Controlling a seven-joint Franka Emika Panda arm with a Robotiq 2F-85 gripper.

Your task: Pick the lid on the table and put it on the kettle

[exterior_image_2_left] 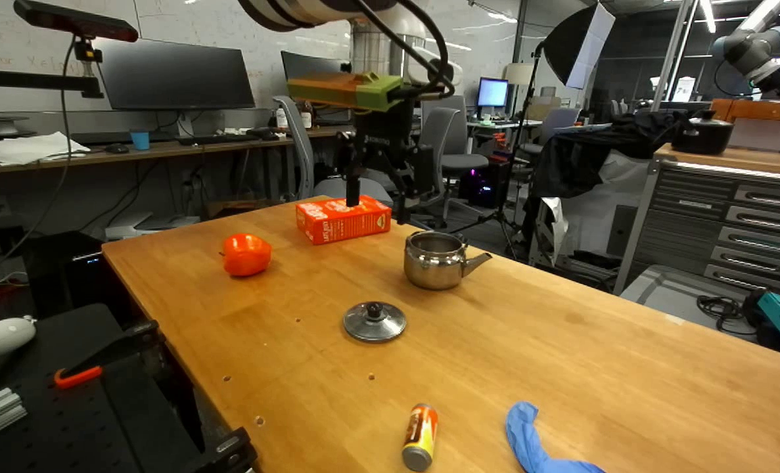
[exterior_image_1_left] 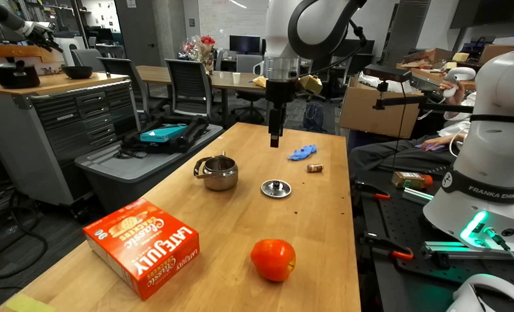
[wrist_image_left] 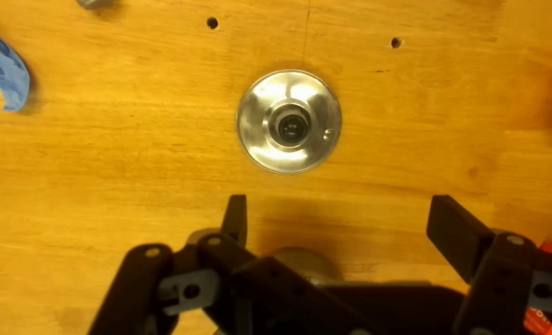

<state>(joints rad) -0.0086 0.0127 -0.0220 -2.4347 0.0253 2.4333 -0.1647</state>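
The lid (exterior_image_1_left: 276,189), a round shiny silver disc with a dark knob, lies flat on the table, knob up. It also shows in an exterior view (exterior_image_2_left: 374,323) and in the wrist view (wrist_image_left: 289,122). The kettle (exterior_image_1_left: 221,177), a small steel pot with an open mouth, stands upright beside the lid; its spout shows in an exterior view (exterior_image_2_left: 434,266). In the wrist view the kettle (wrist_image_left: 306,261) is mostly hidden behind my gripper. My gripper (wrist_image_left: 338,197) is open and empty, above the table. It also shows in both exterior views (exterior_image_1_left: 274,143) (exterior_image_2_left: 376,211).
An orange-red ball-like object (exterior_image_1_left: 274,260) and a red cracker box (exterior_image_1_left: 144,247) stand on the table. A small can (exterior_image_2_left: 420,437) and a blue glove-like object (exterior_image_2_left: 541,447) lie on the lid's far side from the box. The robot base (exterior_image_1_left: 490,208) stands beside the table.
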